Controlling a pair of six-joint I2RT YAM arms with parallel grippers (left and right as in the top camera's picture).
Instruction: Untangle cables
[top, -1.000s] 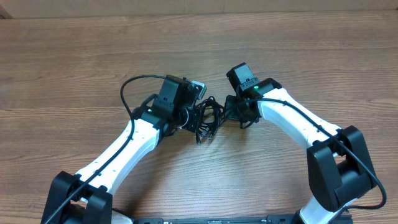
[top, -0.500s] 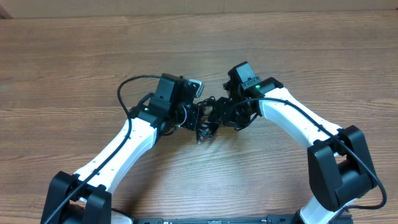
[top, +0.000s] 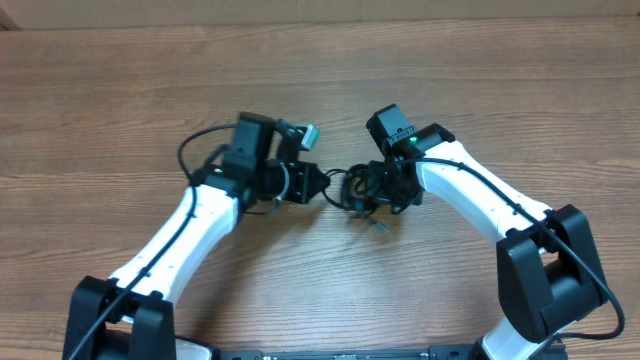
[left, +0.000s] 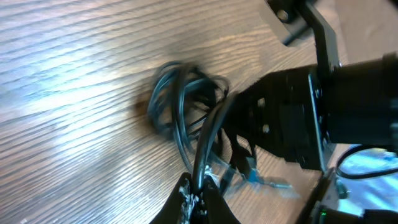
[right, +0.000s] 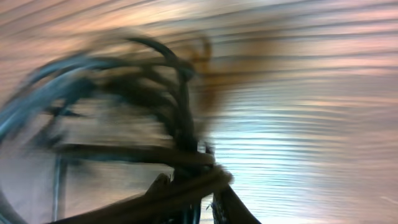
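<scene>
The cables are a small knotted bundle of thin black cords on the wooden table, between my two grippers. My left gripper is shut on a cord strand at the bundle's left. In the left wrist view the strand runs from my left fingertips up to the loops, with a pale blue plug tip beside it. My right gripper is part open at the bundle's right side. The right wrist view is blurred; dark loops rise from my right fingertips.
The wooden table stretches all round. The thick black wire of the left arm loops out to the left. A short cord end trails toward the front under the bundle.
My left gripper has risen a little, still holding a strand of the bundle. The bundle has shifted right toward my right gripper and looks smaller and tighter.
</scene>
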